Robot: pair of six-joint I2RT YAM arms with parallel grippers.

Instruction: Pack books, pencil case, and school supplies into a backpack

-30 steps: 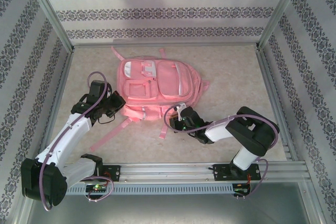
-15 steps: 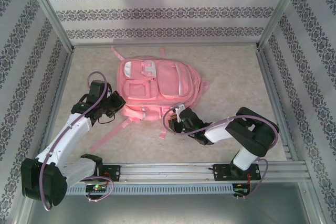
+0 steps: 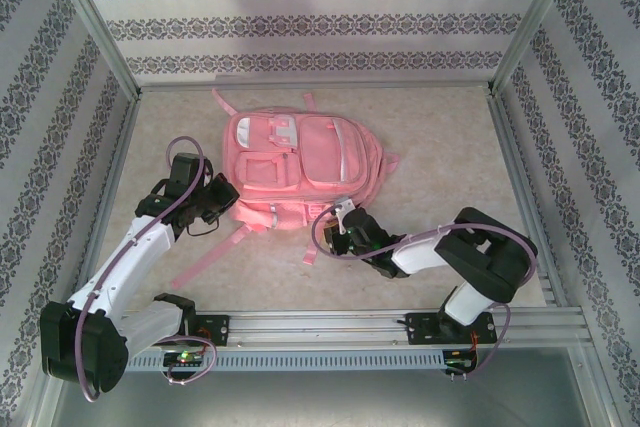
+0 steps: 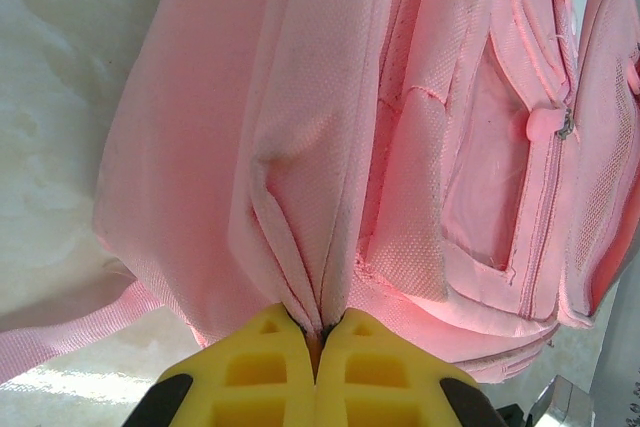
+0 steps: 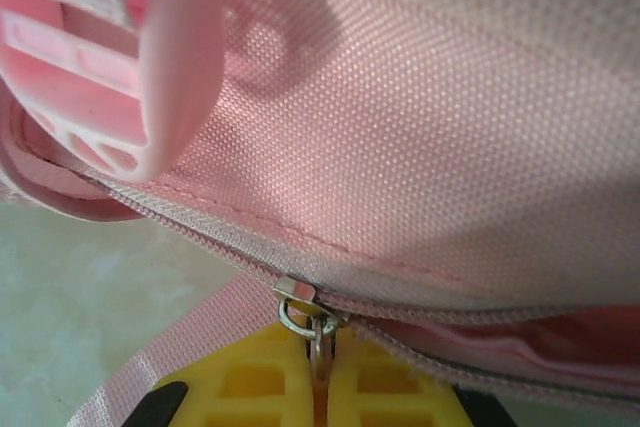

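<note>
Pink backpack [image 3: 305, 167] lies flat on the table [image 3: 450, 147], left of centre, pocket side up. From above it spans a touch wider left-to-right than near-to-far; which end is its top, I cannot tell. A long strap [image 3: 200, 265] trails off its near edge toward the near left. At the bag's near-left corner the left gripper [image 4: 317, 347] has its yellow fingers pressed together on a fold of pink fabric. At the near edge, the right gripper [image 5: 318, 372] pinches the metal zipper pull [image 5: 316, 332].
</note>
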